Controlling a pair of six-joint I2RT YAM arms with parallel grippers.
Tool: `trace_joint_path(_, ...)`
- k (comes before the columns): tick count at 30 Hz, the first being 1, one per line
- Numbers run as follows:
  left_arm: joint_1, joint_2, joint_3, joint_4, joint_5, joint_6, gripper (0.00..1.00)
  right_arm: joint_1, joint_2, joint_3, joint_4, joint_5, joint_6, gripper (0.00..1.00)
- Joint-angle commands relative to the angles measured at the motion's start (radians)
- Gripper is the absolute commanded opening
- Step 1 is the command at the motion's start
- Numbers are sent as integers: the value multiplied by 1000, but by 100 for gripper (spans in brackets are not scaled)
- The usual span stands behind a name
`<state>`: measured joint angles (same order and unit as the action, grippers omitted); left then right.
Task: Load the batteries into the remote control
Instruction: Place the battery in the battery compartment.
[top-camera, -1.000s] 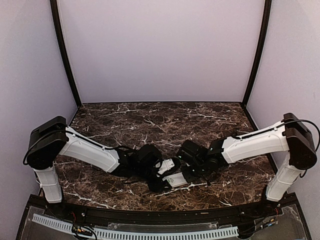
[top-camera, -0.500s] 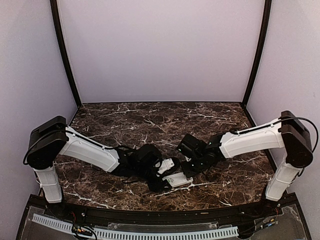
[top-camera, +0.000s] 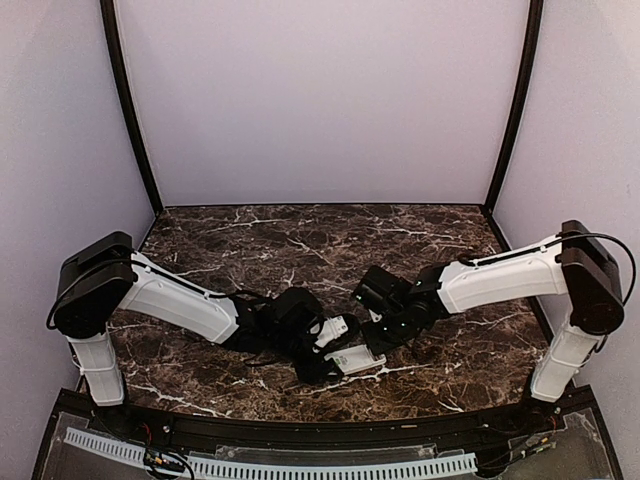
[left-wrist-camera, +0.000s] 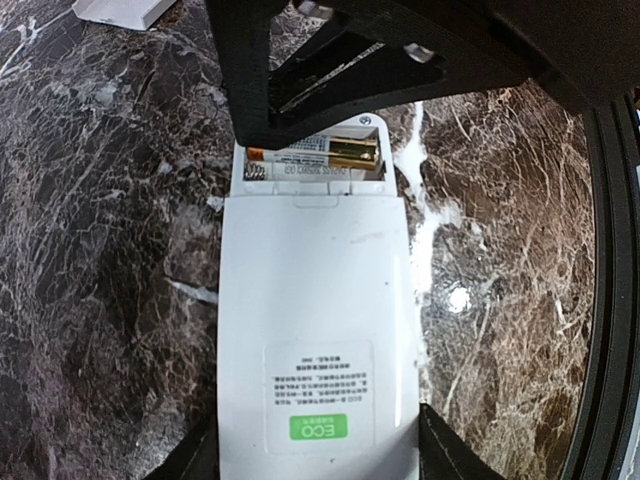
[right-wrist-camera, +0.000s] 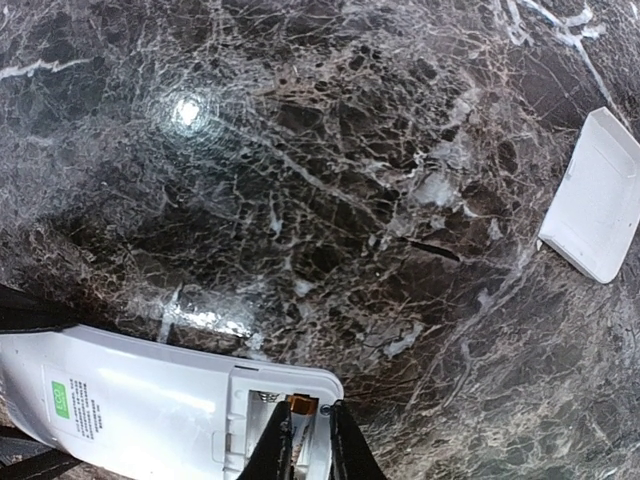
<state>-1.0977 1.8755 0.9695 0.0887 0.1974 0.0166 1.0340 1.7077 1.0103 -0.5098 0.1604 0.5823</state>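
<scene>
The white remote control (left-wrist-camera: 315, 300) lies back up on the marble, a green ECO sticker near the end that my left gripper (left-wrist-camera: 315, 455) is shut on, one black finger (left-wrist-camera: 440, 455) at each side. Its battery compartment (left-wrist-camera: 315, 160) is uncovered at the far end, and a gold and white battery (left-wrist-camera: 330, 153) lies in it. My right gripper (right-wrist-camera: 308, 440) is down over that compartment, its fingers close together on either side of the battery (right-wrist-camera: 305, 405). In the top view both grippers meet over the remote control (top-camera: 362, 361) near the front middle.
A loose white battery cover (right-wrist-camera: 595, 195) lies on the dark marble table (right-wrist-camera: 330, 180), apart from the remote; it also shows at the upper left of the left wrist view (left-wrist-camera: 120, 10). The black front rail (left-wrist-camera: 610, 300) runs close by.
My right gripper has shifted slightly left onto the remote's open end and its fingers have narrowed. The left arm and the remote have stayed put.
</scene>
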Motion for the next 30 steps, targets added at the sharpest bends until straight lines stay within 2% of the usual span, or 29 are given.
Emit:
trace_joint_path(1,3,98,-54,-240,-23,-23,21,19,42,55,-36,-79,-7,12)
trace_joint_path(18,4,102,-51,-242,-20,-23,21,32,41,159,-101,-83,20,14)
trace_joint_path(30,3,101,-51,-242,-14,-23,22,-24,-23,135,-39,-140,94,15)
